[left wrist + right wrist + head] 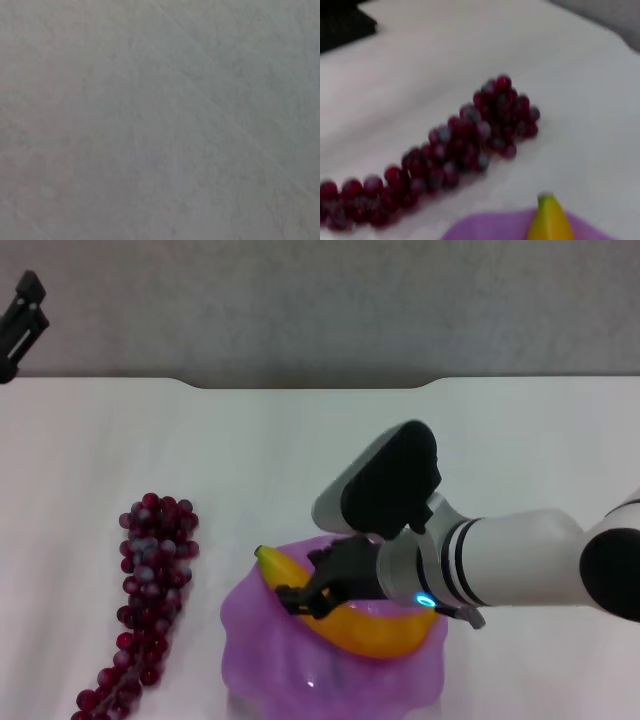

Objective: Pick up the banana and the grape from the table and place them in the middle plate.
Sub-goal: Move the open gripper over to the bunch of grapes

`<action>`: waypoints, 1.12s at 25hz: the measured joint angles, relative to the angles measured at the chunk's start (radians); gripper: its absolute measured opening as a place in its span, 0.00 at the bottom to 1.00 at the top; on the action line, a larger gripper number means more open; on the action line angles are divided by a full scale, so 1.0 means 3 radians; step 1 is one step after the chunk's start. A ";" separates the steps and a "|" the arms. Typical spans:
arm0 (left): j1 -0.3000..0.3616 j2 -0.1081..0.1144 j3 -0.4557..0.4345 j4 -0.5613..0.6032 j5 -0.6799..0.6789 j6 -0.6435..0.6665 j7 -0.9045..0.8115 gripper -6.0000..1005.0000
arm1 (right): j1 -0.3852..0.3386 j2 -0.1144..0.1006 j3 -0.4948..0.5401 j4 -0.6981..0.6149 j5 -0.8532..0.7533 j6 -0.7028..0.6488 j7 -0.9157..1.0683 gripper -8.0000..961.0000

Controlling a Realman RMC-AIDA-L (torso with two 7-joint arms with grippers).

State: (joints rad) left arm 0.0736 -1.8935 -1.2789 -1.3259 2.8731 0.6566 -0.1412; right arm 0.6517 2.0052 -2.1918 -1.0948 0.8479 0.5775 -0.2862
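Nearest me in the head view, the middle plate [330, 670], translucent purple with a wavy rim, sits at the near edge of the bench [500, 440]. The banana [375, 630] lies across it, green tip toward the robot's left, and my right gripper [305, 600] hangs right over it, jaws pinching the fruit near its left end. I judge I'm at the placing step for the banana: it looks down in or just above the plate, not yet let go. The right wrist view shows the tip of the banana [549, 220] over the purple rim [485, 230].

Just left of the plate, the grape [150, 600] bunch lies on the bench, untouched, thin end toward me; it is apart from the plate.

Farthest off, the left gripper [22, 320] is parked at the far left corner; I cannot tell how its jaws stand.

Next I'd release the banana, lift clear, then go for the grapes, gripping the thick part.
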 joint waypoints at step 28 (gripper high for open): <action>-0.0283 0.0314 0.0377 -0.0403 0.0005 -0.1195 -0.0114 0.87 | -0.2280 0.0006 0.1548 -0.1714 0.0012 -0.1311 -0.0963 0.63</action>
State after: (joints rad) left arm -0.0112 -1.7993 -1.1659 -1.4468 2.8747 0.2983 -0.1755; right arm -0.0322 2.0071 -1.7275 -1.6089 0.8514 0.1842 -0.5751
